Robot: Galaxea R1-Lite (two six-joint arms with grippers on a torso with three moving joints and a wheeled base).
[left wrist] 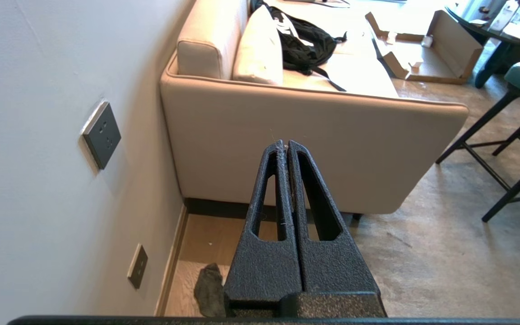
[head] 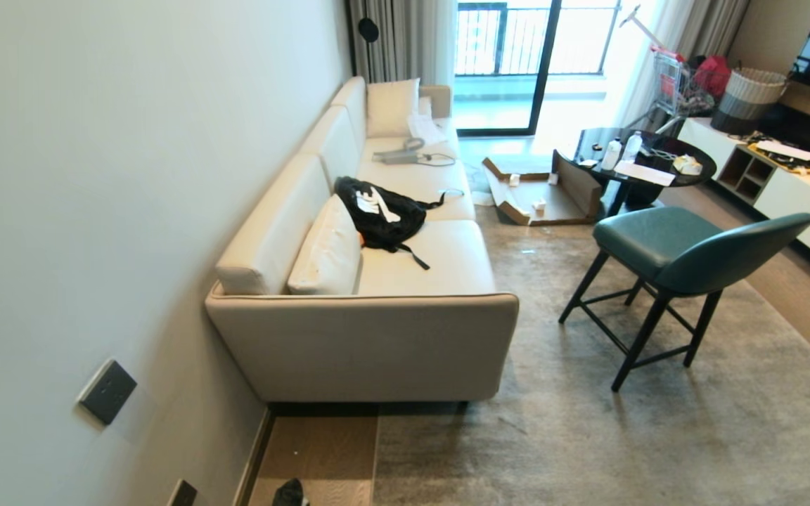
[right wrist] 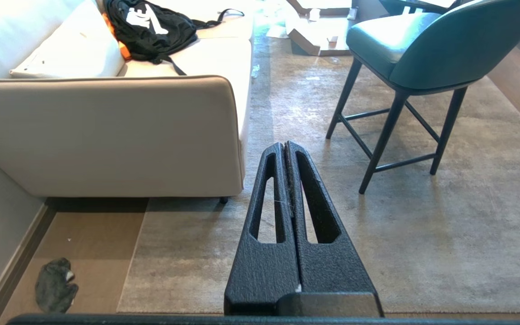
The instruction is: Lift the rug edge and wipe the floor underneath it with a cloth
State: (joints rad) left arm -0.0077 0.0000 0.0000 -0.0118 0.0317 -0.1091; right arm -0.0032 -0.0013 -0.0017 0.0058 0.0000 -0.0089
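- Left gripper (left wrist: 285, 143) held up off the ground, fingers pressed together, nothing between them; pointed toward sofa (left wrist: 314, 135) end panel.
- Right gripper (right wrist: 285, 145) same: fingers together, empty, raised over the rug, aimed toward chair (right wrist: 422, 54).
- Neither arm seen in head view.
- Cloth (right wrist: 54, 285) lay crumpled on the floor (right wrist: 93, 243), near the wall skirting, well apart from both grippers; only its top visible at bottom edge of head view (head: 290, 493).
- Rug edge (right wrist: 136, 243) ran straight from under the sofa end toward the camera, lying flat; bare floor strip between it and the wall.
- Rug corner (right wrist: 122, 309) seen in right wrist view, flat, just beside the cloth's patch of floor but not touching it.
- Black backpack (head: 380, 211) with white markings sat on sofa seat, next to a cushion (head: 328, 253).
- Teal chair on rug, right of sofa; opened cardboard box (head: 538, 193) beyond it, dark round table (head: 647, 165) behind.
- Two wall sockets (left wrist: 102, 134) on left wall.
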